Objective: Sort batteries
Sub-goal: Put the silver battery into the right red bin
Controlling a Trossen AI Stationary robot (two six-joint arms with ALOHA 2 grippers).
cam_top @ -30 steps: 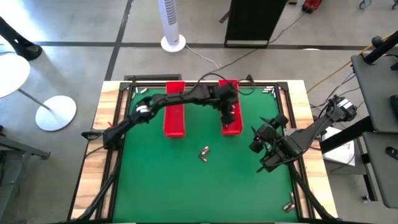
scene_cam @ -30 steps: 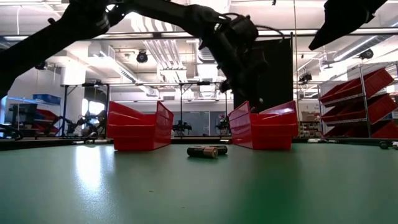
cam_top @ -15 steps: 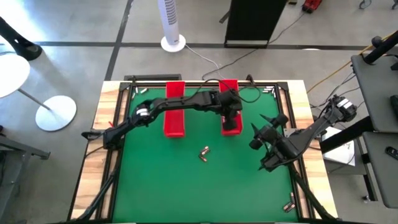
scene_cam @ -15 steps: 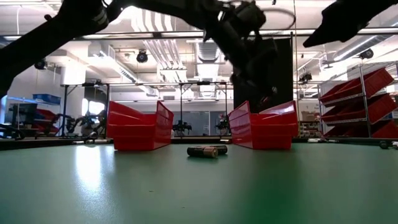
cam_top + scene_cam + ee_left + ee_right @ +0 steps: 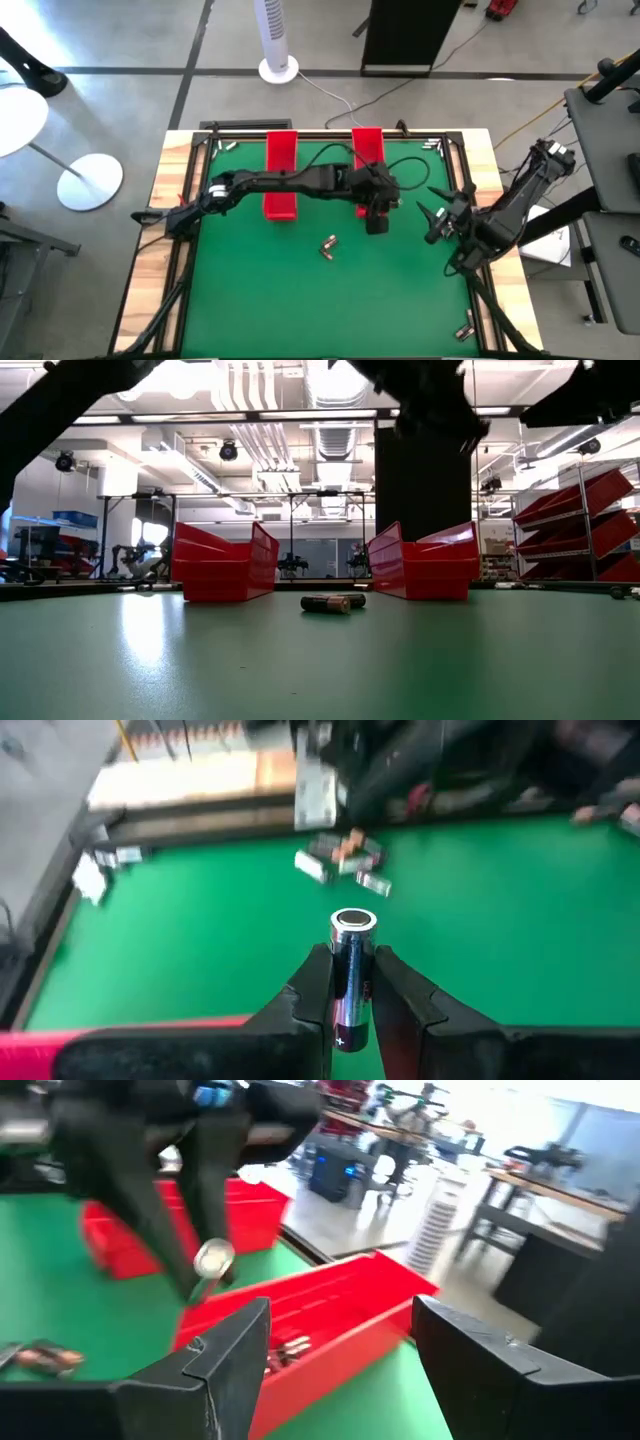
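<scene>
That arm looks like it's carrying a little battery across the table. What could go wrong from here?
The left gripper pinches the battery only along its lower part, with the top standing free, so it might tip or slip out. In the high view it sits near the end of the right red tray, so a release there could miss. The right gripper waits open close by, and the arms might bump. Two loose batteries lie nearby.

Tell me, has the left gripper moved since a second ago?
Yes. In the high view the left gripper, shut on a battery, has pulled back from over the right-hand red tray toward the table's near side.
</scene>
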